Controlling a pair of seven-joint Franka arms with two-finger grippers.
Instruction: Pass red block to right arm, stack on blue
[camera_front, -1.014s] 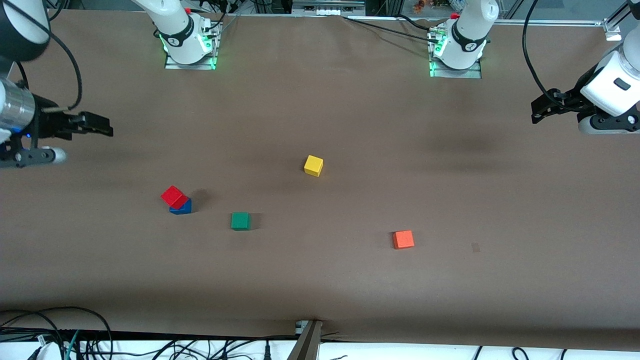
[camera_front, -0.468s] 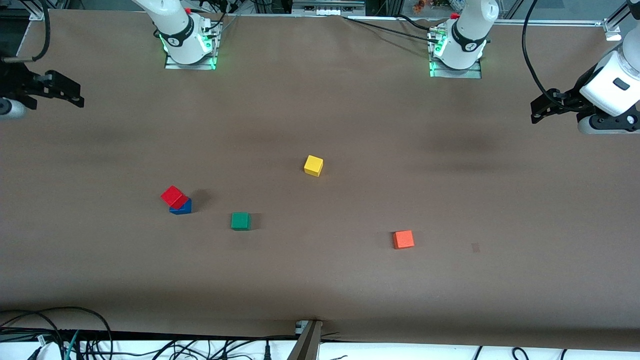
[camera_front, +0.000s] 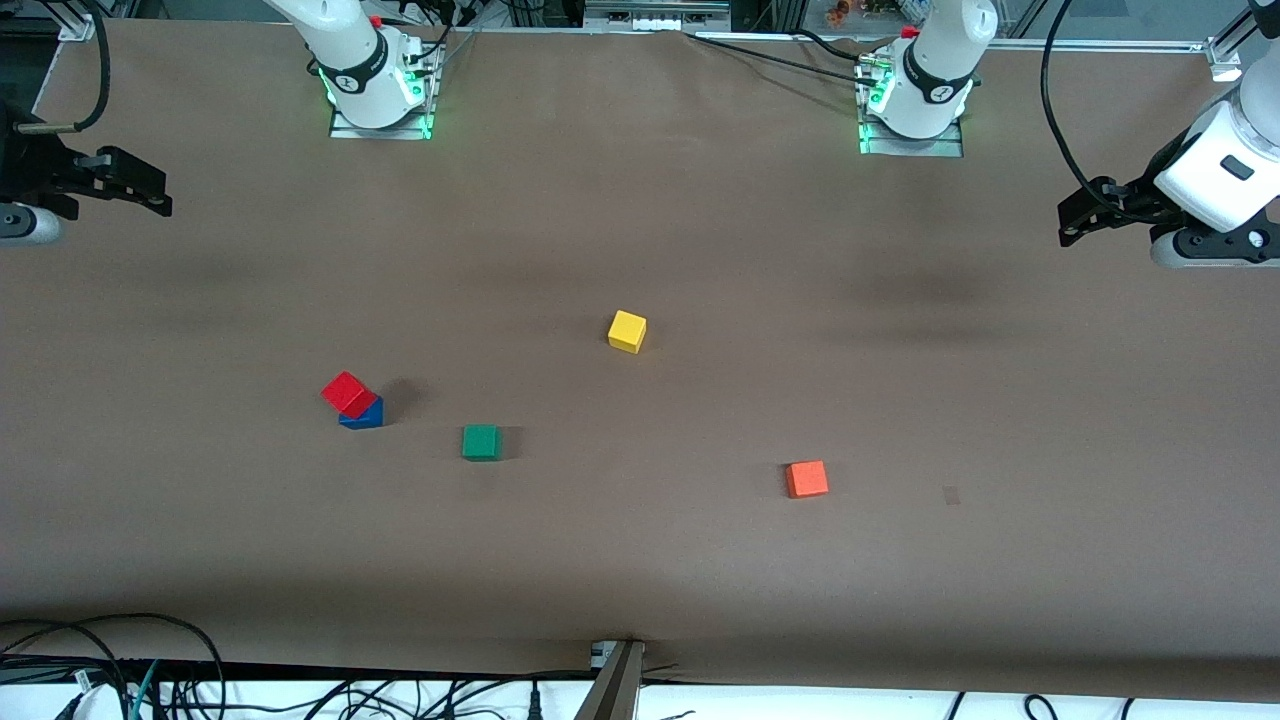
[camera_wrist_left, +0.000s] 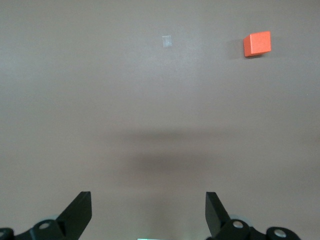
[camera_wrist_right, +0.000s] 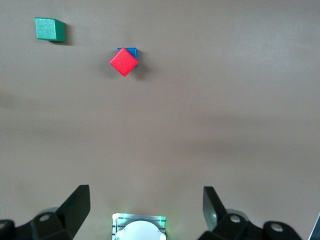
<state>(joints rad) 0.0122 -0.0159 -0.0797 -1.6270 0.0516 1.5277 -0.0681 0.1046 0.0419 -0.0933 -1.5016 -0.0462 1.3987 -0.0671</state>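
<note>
The red block (camera_front: 347, 393) sits on the blue cube (camera_front: 366, 415), twisted and overhanging toward ten o'clock, so the stack looks done. The right gripper (camera_front: 135, 185) hangs spread wide and empty at its table end; the left gripper (camera_front: 1085, 210) waits likewise, wide and empty.

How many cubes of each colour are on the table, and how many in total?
red block: 1, on the blue cube
blue cube: 1
green cube: 1
yellow cube: 1
orange-red cube: 1
Total: 5 cubes
</note>
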